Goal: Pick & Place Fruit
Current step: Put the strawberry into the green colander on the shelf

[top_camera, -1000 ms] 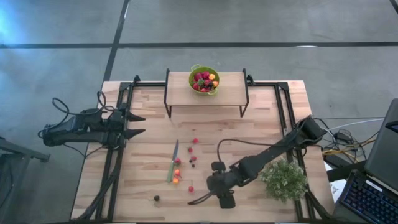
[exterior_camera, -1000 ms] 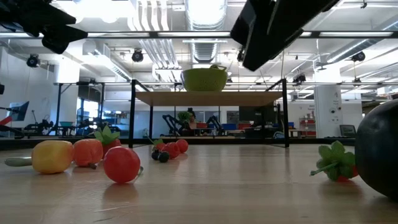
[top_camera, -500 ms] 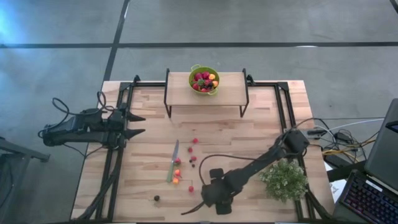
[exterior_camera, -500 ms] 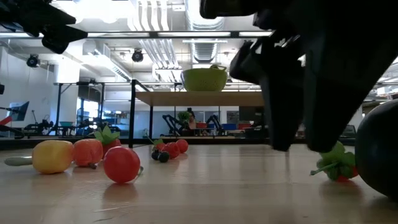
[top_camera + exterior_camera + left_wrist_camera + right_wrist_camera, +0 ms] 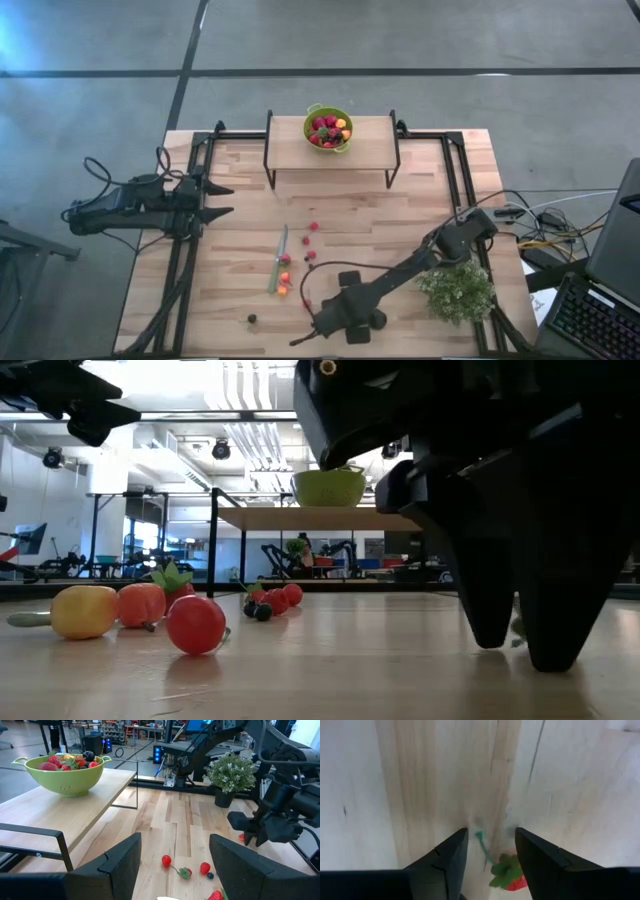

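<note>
High view: colander [image 5: 329, 128] part-filled, loose fruit [image 5: 312, 227] remains on table [image 5: 420, 200]; my right jaws stand spread astride a strawberry [image 5: 512, 877], unpinched.

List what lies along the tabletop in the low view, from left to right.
Yellow fruit → orange-red fruit → red berry → dark berries → red berries → right tool, fingers down at the table.

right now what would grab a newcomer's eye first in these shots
The right gripper stands low over the pale wooden table, fingers straddling a red strawberry with a green stem. Behind, a lime-green colander of mixed fruit sits on a raised wooden shelf.
</note>
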`<state>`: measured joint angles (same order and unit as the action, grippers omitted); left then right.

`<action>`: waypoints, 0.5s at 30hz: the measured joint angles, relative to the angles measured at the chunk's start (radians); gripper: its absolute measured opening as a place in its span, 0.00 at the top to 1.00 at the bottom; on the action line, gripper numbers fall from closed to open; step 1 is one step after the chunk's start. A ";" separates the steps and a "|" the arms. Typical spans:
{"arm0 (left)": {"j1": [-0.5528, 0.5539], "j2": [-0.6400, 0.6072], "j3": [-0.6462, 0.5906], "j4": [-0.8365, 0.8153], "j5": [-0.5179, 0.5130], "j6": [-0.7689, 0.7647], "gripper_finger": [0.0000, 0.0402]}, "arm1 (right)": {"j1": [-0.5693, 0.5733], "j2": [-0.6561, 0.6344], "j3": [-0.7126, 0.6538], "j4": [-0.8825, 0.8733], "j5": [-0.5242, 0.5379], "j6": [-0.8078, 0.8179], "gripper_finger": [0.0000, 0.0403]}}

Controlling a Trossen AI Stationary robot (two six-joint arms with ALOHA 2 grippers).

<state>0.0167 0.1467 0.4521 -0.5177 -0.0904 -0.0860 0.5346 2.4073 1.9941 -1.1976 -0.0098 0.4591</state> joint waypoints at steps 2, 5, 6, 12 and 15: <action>0.000 0.000 0.000 0.001 0.000 0.000 0.40 | 0.000 0.012 0.025 -0.021 0.000 -0.002 0.64; 0.000 0.000 0.000 0.001 0.000 0.000 0.40 | 0.001 0.016 0.039 -0.030 0.003 0.006 0.71; 0.000 0.000 0.000 0.000 0.000 0.000 0.40 | 0.000 0.016 0.041 -0.030 0.002 0.010 0.74; 0.000 0.000 0.000 0.001 0.000 0.000 0.40 | 0.003 0.016 0.035 -0.028 0.002 0.012 0.93; 0.000 0.000 0.000 0.001 0.000 0.000 0.40 | 0.002 0.016 0.032 -0.030 0.005 0.009 0.97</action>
<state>0.0167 0.1467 0.4520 -0.5171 -0.0904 -0.0860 0.5369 2.4229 2.0258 -1.2278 -0.0044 0.4683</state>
